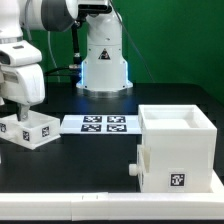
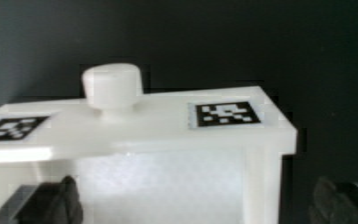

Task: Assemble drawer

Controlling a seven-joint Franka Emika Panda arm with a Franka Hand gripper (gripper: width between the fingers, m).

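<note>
Bright, even light comes down from overhead, and the black worktop (image 1: pixel 95 165) swallows most shadows. Near its front edge the white cube shell (image 1: pixel 178 150) is almost washed out on top, its side faces a shade greyer. Seen from the wrist, the small tray (image 2: pixel 140 135) is hazy and unsharp, its knob (image 2: pixel 112 85) glaring, its tags (image 2: pixel 227 113) smeared, the dark fingers (image 2: pixel 43 205) badly blurred.

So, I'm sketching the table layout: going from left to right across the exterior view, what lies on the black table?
small tray → marker board → large cube shell
</note>
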